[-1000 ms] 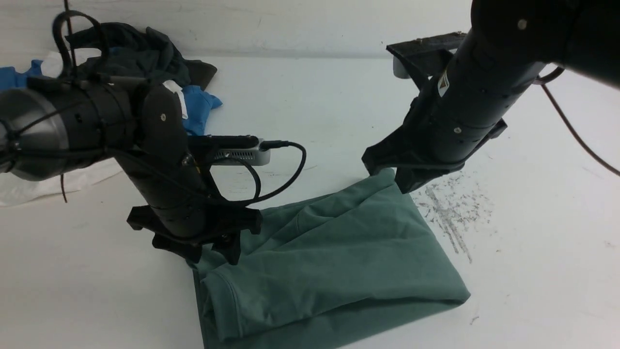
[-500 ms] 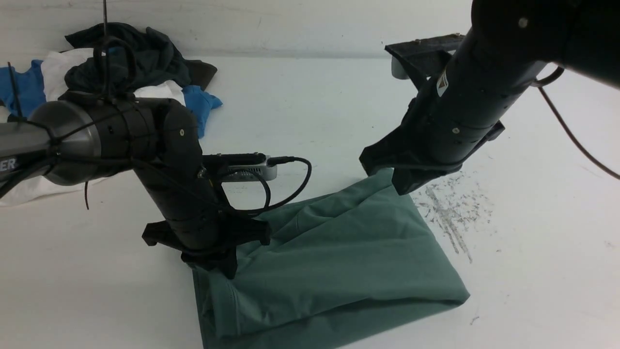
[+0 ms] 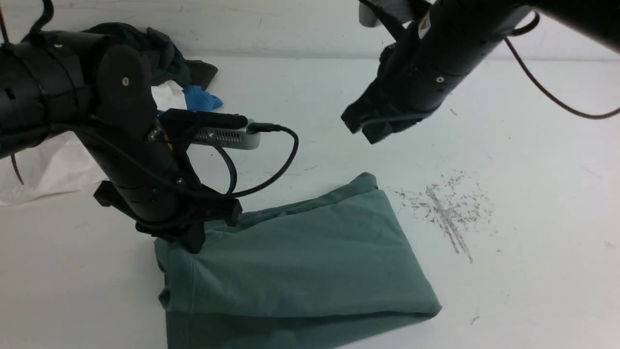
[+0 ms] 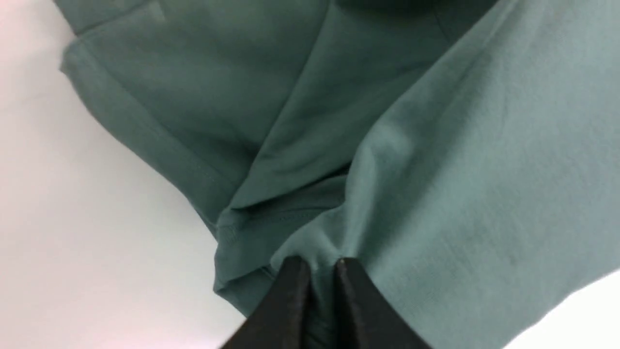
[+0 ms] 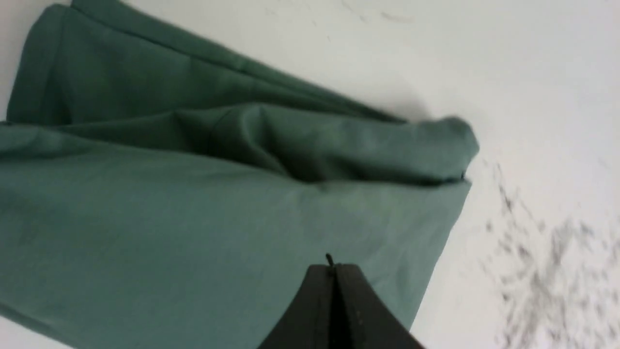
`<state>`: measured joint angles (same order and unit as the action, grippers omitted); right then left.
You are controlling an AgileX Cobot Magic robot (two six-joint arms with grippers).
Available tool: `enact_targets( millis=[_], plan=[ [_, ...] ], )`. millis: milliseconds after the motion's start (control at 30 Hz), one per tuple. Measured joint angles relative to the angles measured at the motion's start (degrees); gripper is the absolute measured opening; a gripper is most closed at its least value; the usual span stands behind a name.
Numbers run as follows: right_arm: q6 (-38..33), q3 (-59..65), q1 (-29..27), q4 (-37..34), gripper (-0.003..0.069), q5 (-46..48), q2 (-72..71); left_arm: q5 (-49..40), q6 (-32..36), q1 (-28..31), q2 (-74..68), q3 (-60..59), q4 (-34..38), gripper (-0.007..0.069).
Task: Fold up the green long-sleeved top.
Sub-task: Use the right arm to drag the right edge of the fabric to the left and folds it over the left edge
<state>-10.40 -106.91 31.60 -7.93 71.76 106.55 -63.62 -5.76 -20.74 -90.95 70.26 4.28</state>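
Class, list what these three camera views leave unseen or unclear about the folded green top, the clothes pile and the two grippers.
- Green long-sleeved top: front view, near edge cut off by the frame; sleeves and neck folded out of sight.
- Left gripper: front view, tips pressed into the cloth; left wrist view shows them pinching the cloth.
- Right gripper: right wrist view, shut, blurred.
- Clothes pile: front view, mostly hidden by the left arm.
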Motion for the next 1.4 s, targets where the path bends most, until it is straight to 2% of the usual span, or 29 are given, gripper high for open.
enact_targets(
  millis=[133,267,467,633,733,833,1067,1167,1233,1267,1300,1400],
  plan=[
    [-4.5,-2.9,-0.1,-3.3,0.001,0.0,5.1,-1.8,-0.1,0.0,-0.2,0.0,-2.2,0.0038],
    [-10.5,-3.5,-0.1,-4.6,0.0097,-0.1,10.0,-2.8,-0.1,0.0,-0.3,0.0,-2.9,0.0038],
    [-22.6,-3.5,-0.1,-4.8,0.0306,-0.1,13.9,-4.6,-0.2,0.0,-0.3,0.0,-5.6,0.0038],
    [-28.4,-3.5,-0.1,-7.0,0.0469,-0.3,15.1,-5.2,-0.5,0.0,-0.3,0.0,-6.3,0.0038],
    [-31.6,-3.7,0.1,-8.1,0.0507,-0.5,16.3,-5.2,-0.5,0.0,-0.3,0.0,-6.3,0.0038],
    [-34.0,-3.7,0.8,-8.1,0.0514,-0.6,18.1,-5.2,-0.6,0.0,-0.3,0.0,-6.3,0.0038],
    [-37.9,-3.7,1.6,-7.6,0.0509,-4.1,21.2,-5.3,-1.0,0.0,-0.3,0.0,-6.3,0.0038],
    [-40.5,-4.1,1.6,-7.6,0.0397,-4.6,22.2,-5.3,-1.0,0.0,-0.3,0.0,-6.3,0.0038],
    [-42.2,-4.1,1.6,-7.6,0.0268,-4.6,22.3,-5.3,-1.0,0.0,-0.3,0.0,-6.3,0.0038],
    [-43.1,-4.1,1.6,-7.6,0.0166,-4.6,22.4,-5.4,-1.0,0.0,-0.3,0.0,-6.3,0.0038],
    [-43.5,-4.1,1.6,-7.6,0.0108,-4.7,22.4,-5.5,-1.1,0.0,-0.3,0.0,-6.3,0.0038],
    [-44.2,-4.1,1.6,-7.4,0.0013,-4.9,22.4,-5.5,-1.2,0.0,-0.3,0.0,-6.3,0.0038]
  ],
)
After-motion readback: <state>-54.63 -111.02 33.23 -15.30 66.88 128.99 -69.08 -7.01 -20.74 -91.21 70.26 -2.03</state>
